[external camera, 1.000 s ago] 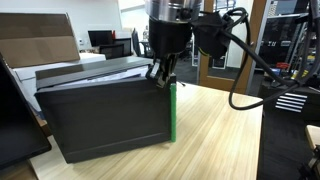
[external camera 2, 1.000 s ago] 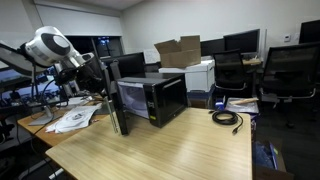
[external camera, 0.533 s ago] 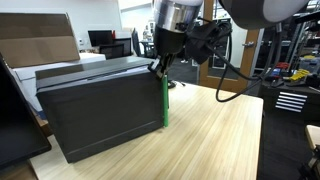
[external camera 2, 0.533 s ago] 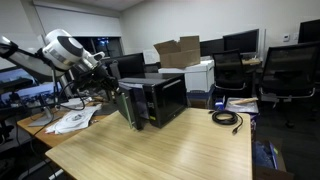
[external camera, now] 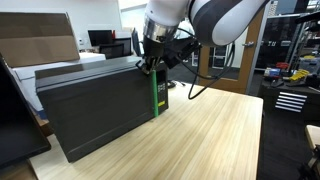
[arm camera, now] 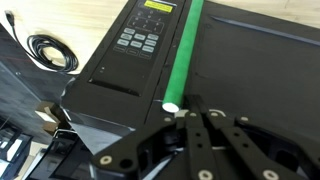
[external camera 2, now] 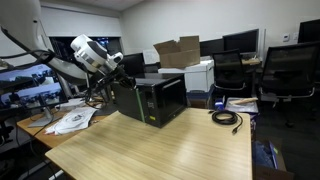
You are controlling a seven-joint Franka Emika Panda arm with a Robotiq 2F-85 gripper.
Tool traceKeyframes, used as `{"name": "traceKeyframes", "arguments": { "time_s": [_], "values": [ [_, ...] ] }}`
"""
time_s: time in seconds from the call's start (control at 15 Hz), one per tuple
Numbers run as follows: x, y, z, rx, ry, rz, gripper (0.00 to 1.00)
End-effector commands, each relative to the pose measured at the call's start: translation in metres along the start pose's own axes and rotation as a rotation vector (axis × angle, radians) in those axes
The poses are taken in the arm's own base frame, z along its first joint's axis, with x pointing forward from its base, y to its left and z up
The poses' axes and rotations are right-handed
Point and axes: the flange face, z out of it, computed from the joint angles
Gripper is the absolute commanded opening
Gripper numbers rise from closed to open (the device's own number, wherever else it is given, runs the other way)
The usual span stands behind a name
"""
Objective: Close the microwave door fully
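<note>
The microwave is a boxy dark oven on the wooden table; it also shows in an exterior view. Its door is a wide dark panel with a green strip on its free edge, swung almost flat against the front. In the wrist view the door fills the right side, the green strip runs down beside the button panel. My gripper is shut, fingers together, pressing on the door next to the strip's end. It also shows in both exterior views.
A brown cardboard box stands behind the microwave, on top of a white box. A black cable lies on the wooden table. Papers lie at the table's side. Office chairs stand at the back.
The door has swung from partly open to nearly flat against the microwave front. My gripper has moved with its free edge toward the microwave.
</note>
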Motion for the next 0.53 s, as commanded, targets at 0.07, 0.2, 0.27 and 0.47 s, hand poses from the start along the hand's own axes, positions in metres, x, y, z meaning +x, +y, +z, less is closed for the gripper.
{"name": "traceKeyframes", "arguments": {
  "time_s": [0.07, 0.2, 0.27, 0.47],
  "values": [
    [-0.021, -0.029, 0.008, 0.105, -0.15, 0.042, 0.0],
    [-0.033, -0.048, -0.003, 0.163, -0.245, 0.049, 0.0],
    [-0.032, -0.052, -0.01, 0.179, -0.285, 0.062, 0.0],
    [-0.032, -0.058, -0.035, 0.2, -0.432, 0.065, 0.32]
  ]
}}
